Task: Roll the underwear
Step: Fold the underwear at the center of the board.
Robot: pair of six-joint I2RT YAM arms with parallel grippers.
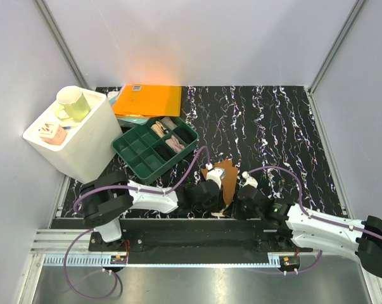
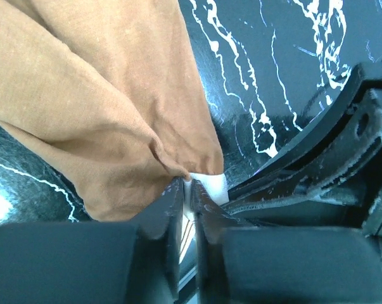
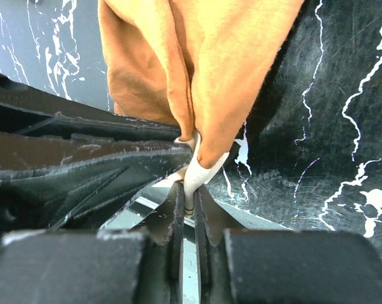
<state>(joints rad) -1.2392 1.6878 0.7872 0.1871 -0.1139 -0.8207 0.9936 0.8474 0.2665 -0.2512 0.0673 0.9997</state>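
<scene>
Top view: the brown underwear [image 1: 221, 174] is largely covered by the left gripper [image 1: 211, 190] and right gripper [image 1: 244, 190], so its outline cannot be established. Both wrist views cut the fabric off at the upper edge. The pale waistband [image 3: 197, 174] is partly hidden between the pinching fingers [image 3: 168, 221]. The contents of the green tray [image 1: 132, 152] are too small to identify. The right arm [image 1: 330, 228] is cropped at the frame edge.

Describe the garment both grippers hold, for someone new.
On the black marbled table, look near the front edge, right of the green divider tray. The brown underwear sits bunched there, set apart by its tan fabric and pale waistband.
</scene>
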